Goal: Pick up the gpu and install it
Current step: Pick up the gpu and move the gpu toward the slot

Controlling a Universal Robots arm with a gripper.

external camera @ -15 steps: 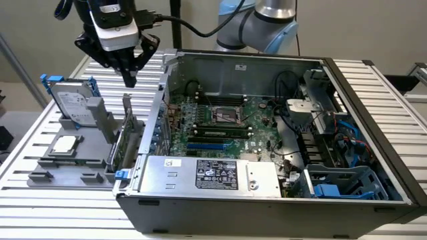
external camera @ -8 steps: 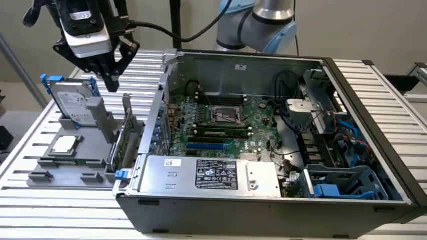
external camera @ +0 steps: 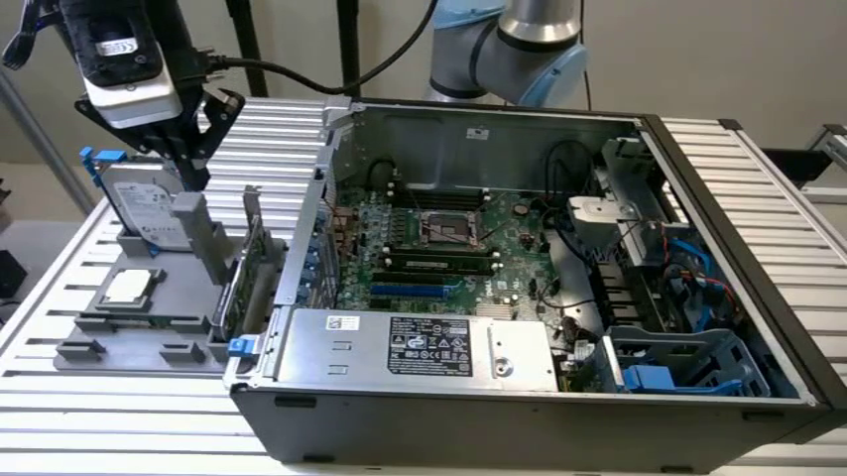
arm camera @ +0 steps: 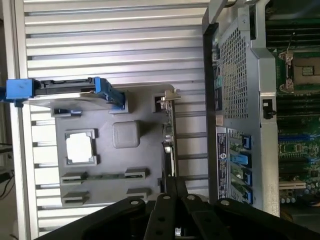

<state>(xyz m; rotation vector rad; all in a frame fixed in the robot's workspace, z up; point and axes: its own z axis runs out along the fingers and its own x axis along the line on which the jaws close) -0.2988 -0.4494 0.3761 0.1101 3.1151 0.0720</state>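
We find the gpu (external camera: 249, 278) standing upright in the grey holder (external camera: 133, 332); the claw (external camera: 194, 177) hovers above, closed, empty.

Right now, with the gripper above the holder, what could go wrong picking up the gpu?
The gpu stands on edge in the gray holder, close beside the computer case; a gripper descent drifting that way may strike the case wall. The hard drive stands on the same holder, so the gripper could clip it. The card's top edge is thin; an off-centre grip might tilt it.
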